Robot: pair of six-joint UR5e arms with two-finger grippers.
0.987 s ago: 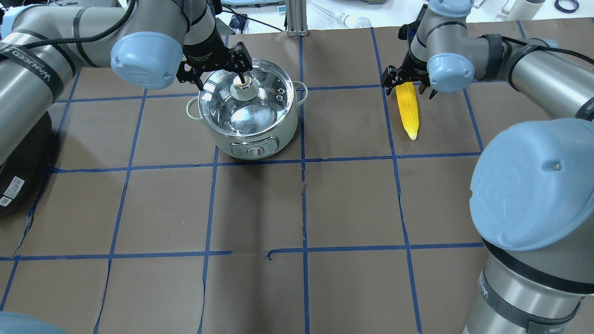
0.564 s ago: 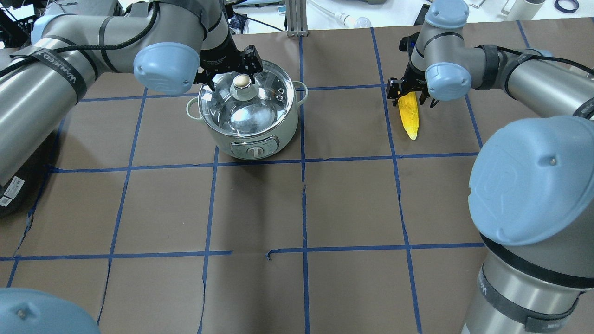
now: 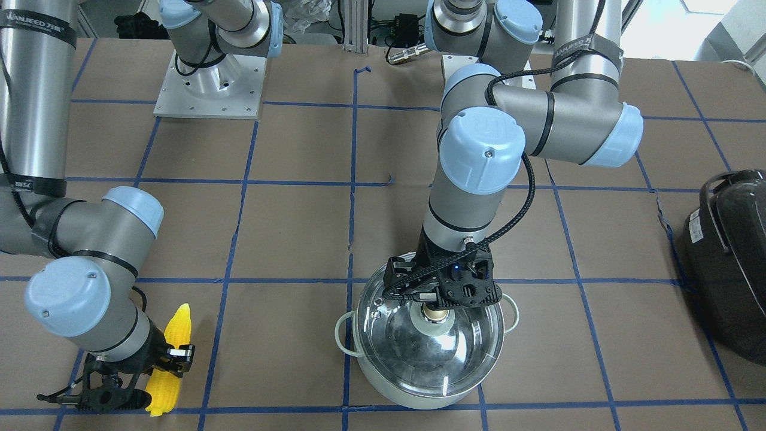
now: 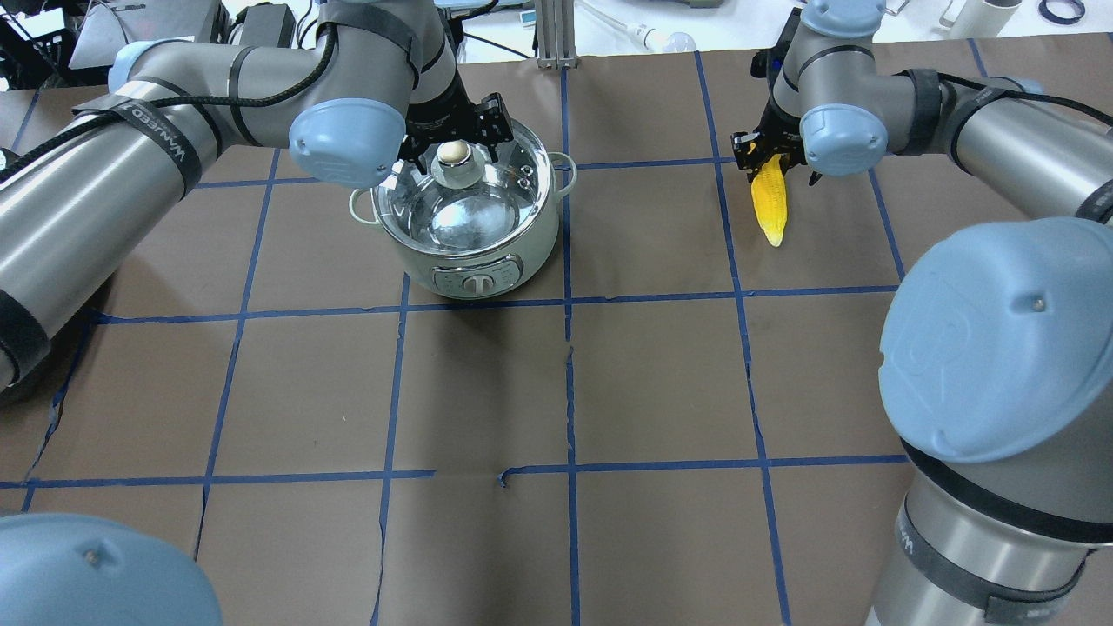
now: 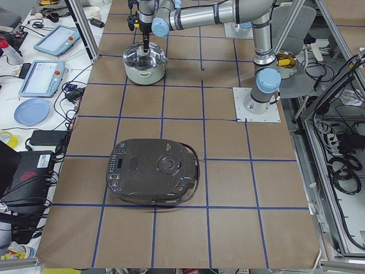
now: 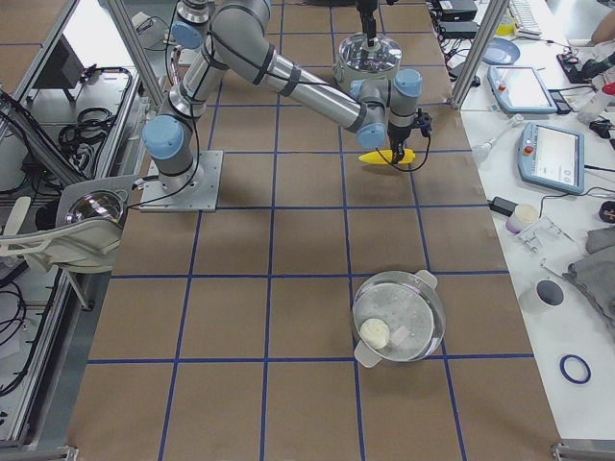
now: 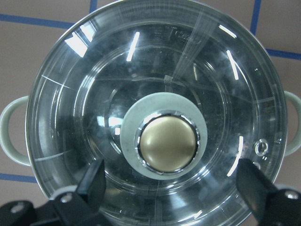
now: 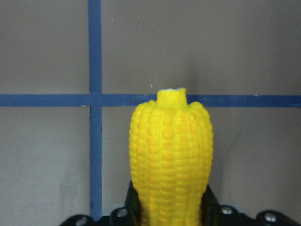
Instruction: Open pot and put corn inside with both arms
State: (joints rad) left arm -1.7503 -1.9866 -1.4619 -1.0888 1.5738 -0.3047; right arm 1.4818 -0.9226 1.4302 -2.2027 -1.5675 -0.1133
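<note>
Overhead exterior view: the left black two-finger gripper point(image 4: 456, 146) hangs open over the brass-coloured knob point(image 4: 452, 155) of the clear glass lid point(image 4: 474, 213), which sits on the round pale-walled steel pot point(image 4: 487, 261). Well apart, the right gripper point(image 4: 770, 165) clamps the bright yellow toy corn cob point(image 4: 770, 209) by its thick end.

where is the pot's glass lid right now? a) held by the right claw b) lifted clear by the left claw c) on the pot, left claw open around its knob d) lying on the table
c: the lid sits on the pot, and the left claw is spread wide either side of the knob, not touching it.
</note>
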